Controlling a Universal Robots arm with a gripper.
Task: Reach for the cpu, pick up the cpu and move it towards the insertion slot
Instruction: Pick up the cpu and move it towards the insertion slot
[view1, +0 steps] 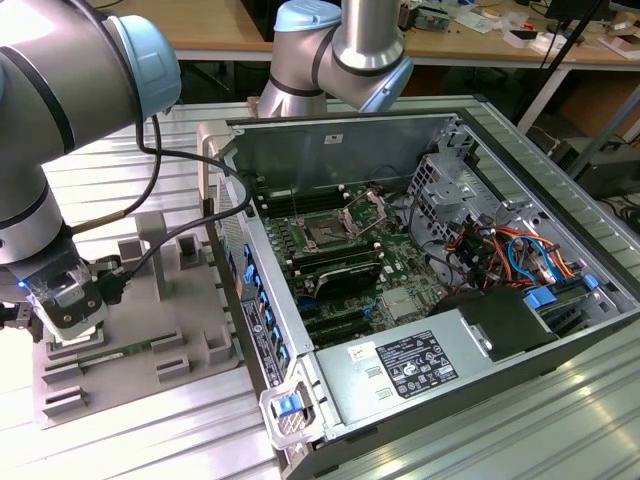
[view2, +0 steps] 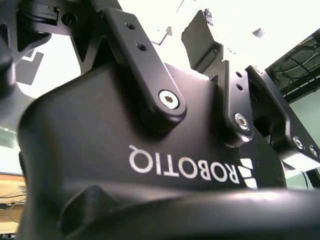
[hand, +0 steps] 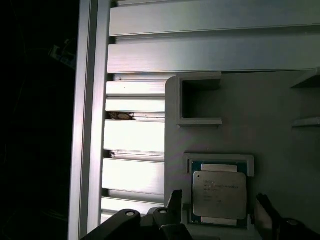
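The cpu (hand: 219, 186), a flat square chip with a silvery top, lies in a framed recess of the grey tray (hand: 280, 100). In the first wrist view my gripper (hand: 218, 201) is open, one dark finger (hand: 174, 199) on each side of the chip and apart from it. In the exterior view the gripper (view1: 74, 336) hangs low over the tray (view1: 150, 350) at the exterior view's left. The insertion slot (view1: 326, 233), a dark square socket with its shiny bracket raised, sits on the motherboard inside the open computer case (view1: 400, 130). The second wrist view looks along the gripper's black housing (view2: 150, 150).
The tray carries upright grey blocks (view1: 152, 250) and stands on a ribbed aluminium table (view1: 130, 440). The case's side wall (view1: 255, 300) rises between tray and motherboard. Inside the case are cables (view1: 500, 250), a drive cage (view1: 440, 195) and the power supply (view1: 400, 370).
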